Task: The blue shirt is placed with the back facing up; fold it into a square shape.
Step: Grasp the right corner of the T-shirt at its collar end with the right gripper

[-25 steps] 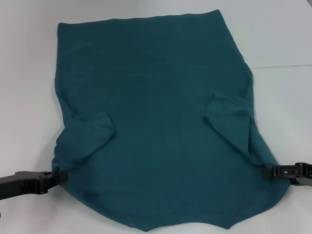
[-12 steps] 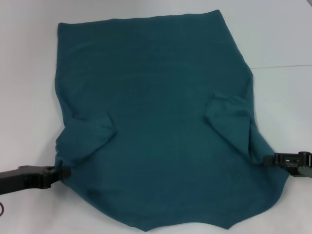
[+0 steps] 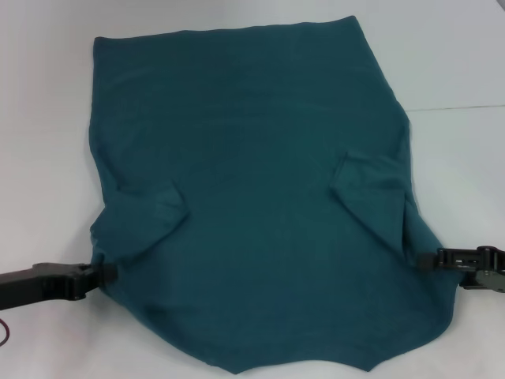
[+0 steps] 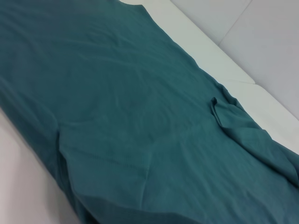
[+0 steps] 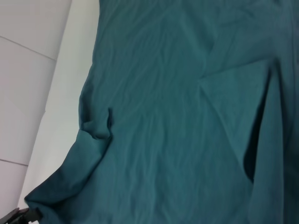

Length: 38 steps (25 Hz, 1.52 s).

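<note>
The blue shirt (image 3: 252,197) lies spread on the white table, with both short sleeves folded in over its body. At the shirt's near left corner my left gripper (image 3: 106,272) is shut on the bunched fabric edge. At the near right corner my right gripper (image 3: 430,258) pinches the edge the same way. The left wrist view shows shirt cloth (image 4: 140,116) with both folded sleeves (image 4: 233,121). In the right wrist view the shirt (image 5: 177,116) fills the frame, and the left gripper (image 5: 18,215) shows far off at the shirt's corner.
The white table (image 3: 47,158) runs beyond the shirt on the left, right and far sides. A seam between table panels (image 3: 458,106) crosses at the right. The shirt's near edge (image 3: 300,367) reaches almost to the bottom of the head view.
Both grippers have moved a little away from me, each holding its shirt corner. The corners have shifted with them and the fabric beside them has bunched slightly.
</note>
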{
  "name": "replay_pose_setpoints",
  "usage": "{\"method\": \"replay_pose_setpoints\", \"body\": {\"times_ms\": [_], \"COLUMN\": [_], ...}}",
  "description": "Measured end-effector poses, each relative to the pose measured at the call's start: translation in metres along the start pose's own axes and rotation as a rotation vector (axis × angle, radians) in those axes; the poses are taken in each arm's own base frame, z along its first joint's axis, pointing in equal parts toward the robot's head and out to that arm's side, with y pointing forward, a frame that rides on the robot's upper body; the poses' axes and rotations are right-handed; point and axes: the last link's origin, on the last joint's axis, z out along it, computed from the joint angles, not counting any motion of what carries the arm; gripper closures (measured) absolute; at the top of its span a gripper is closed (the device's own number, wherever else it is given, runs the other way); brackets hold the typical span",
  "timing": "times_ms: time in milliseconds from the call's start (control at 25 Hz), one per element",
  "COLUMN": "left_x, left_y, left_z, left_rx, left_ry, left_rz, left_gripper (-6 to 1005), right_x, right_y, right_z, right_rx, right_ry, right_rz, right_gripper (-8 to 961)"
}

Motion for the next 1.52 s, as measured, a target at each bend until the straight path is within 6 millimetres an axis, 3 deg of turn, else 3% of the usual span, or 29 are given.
{"method": "replay_pose_setpoints", "body": {"times_ms": [360, 800, 1240, 1520], "left_x": [0.0, 0.0, 0.0, -0.001], "left_y": [0.001, 0.0, -0.001, -0.003], "left_z": [0.002, 0.001, -0.001, -0.004], "left_rx": [-0.002, 0.0, 0.005, 0.014], "left_ry": [0.001, 0.001, 0.002, 0.002], "left_rz": [-0.001, -0.007, -0.012, -0.023], "left_gripper": [982, 981, 981, 982], "right_x": [-0.001, -0.003, 0.003, 0.011], "right_y": [-0.009, -0.013, -0.02, -0.022], "right_z": [-0.003, -0.002, -0.006, -0.005], "right_rx": [0.05, 0.081, 0.097, 0.091], "right_ry": [-0.028, -0.049, -0.063, -0.063], "right_rz": [0.011, 0.003, 0.005, 0.007], "right_gripper": [102, 428, 861, 910]}}
